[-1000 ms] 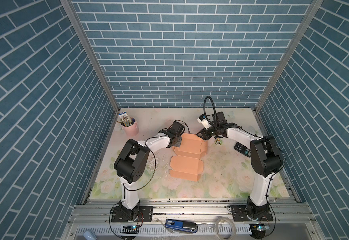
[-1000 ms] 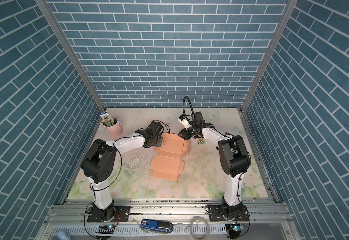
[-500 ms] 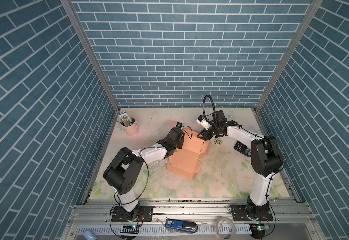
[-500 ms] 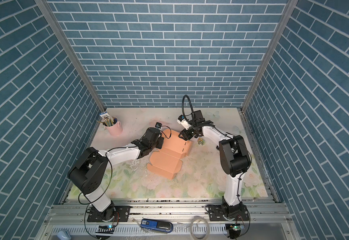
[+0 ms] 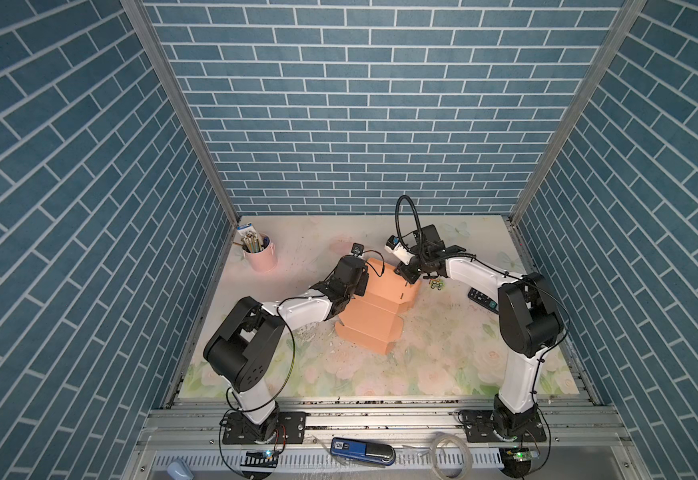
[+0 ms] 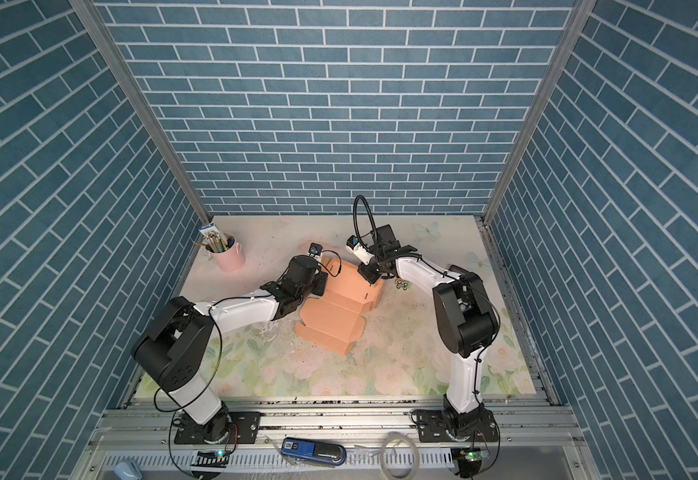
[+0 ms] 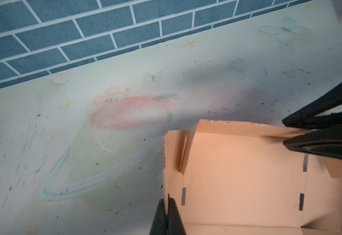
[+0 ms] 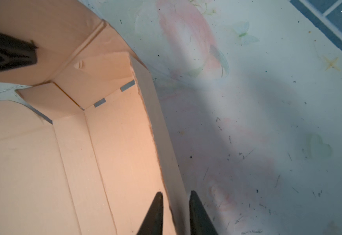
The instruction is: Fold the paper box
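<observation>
Paper box (image 5: 370, 320) sits mid-table on floral mat (image 5: 422, 374), a bit toward the back wall, between both arms, partly folded: far tray section has walls up, near panels lie flatter toward the front. Left gripper (image 7: 167, 200) is at the box's left side wall, fingers pressed together, pinching the wall's top edge. Right gripper (image 8: 175, 192) is at the far wall, one finger inside the tray, one outside, cardboard between them; narrow gap, can't tell if they actually clamp it. Pink pen cup (image 5: 262, 257) stands at back left, well apart. Black remote (image 5: 482, 299) lies right of the box, beside the right arm.
</observation>
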Tool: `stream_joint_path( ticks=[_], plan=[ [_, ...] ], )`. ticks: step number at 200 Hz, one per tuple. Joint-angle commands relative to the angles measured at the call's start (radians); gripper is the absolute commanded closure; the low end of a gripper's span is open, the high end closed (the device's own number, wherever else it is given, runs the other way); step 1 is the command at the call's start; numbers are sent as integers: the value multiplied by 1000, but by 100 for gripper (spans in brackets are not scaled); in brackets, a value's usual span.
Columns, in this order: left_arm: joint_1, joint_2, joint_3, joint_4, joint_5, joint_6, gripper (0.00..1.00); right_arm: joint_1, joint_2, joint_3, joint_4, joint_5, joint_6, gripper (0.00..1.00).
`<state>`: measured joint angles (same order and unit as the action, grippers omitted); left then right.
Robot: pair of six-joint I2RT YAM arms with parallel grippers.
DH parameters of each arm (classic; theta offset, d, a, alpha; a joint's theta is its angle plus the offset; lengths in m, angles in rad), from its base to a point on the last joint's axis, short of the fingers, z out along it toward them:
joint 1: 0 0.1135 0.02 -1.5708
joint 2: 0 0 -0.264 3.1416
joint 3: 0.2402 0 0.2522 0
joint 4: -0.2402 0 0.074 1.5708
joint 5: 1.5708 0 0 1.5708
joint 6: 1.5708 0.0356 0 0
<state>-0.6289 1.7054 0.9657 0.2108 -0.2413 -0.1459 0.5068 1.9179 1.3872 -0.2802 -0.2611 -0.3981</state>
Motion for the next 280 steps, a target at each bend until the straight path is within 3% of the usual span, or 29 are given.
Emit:
stream_joint_path(
  ticks=[1, 47, 66, 82, 114, 139, 198, 280],
  plan=[
    [-3, -34, -20, 30, 8, -13, 100, 16, -51, -39, 73, 76, -30, 83],
    [-3, -41, -45, 57, 27, -37, 100, 62, -80, -108, 174, 187, -65, 97],
    [-3, -44, -57, 68, 39, -45, 96, 79, -99, -143, 229, 234, -72, 100],
    [-1, -49, -58, 58, 57, -46, 88, 85, -120, -169, 265, 247, -83, 100],
    [30, -70, -46, -3, 132, -63, 63, 96, -147, -200, 307, 285, -122, 100],
    [82, -112, -72, -11, 214, -103, 53, 104, -167, -228, 338, 290, -151, 100],
    [199, -184, -69, -30, 322, -180, 51, 134, -170, -256, 370, 332, -223, 100],
    [281, -30, 13, -108, 312, -226, 51, 225, -107, -197, 373, 464, -443, 100]
  ],
)
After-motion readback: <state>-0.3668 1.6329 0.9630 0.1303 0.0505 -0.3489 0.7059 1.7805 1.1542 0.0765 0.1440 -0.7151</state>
